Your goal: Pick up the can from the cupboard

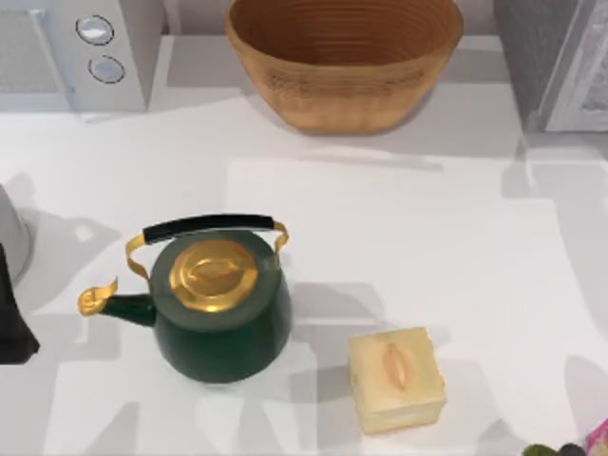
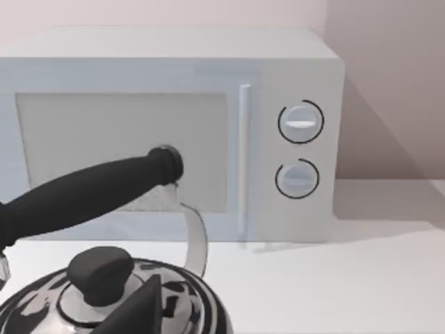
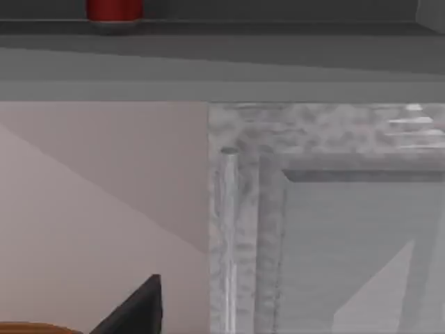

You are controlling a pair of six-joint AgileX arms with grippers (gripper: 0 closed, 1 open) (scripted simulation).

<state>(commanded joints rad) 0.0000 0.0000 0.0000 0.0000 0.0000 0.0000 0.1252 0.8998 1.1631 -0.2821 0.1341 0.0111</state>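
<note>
The can (image 3: 115,10) shows as a red side standing on a grey ledge, far from my right gripper (image 3: 139,306). That gripper appears as a dark tip low in the right wrist view. It faces the cupboard (image 3: 327,223), grey and speckled with a white framed panel door. In the top view the cupboard (image 1: 560,57) stands at the back right corner of the table. My left arm (image 1: 11,313) is parked at the table's left edge, and my left gripper (image 2: 135,309) is a dark tip over a shiny kettle.
A green kettle (image 1: 220,304) with a gold lid stands front centre, with a cream cube-shaped box (image 1: 396,377) to its right. A woven basket (image 1: 344,57) is at the back centre and a white microwave (image 1: 81,47) at the back left. A chrome kettle (image 2: 111,292) sits before the microwave (image 2: 174,132).
</note>
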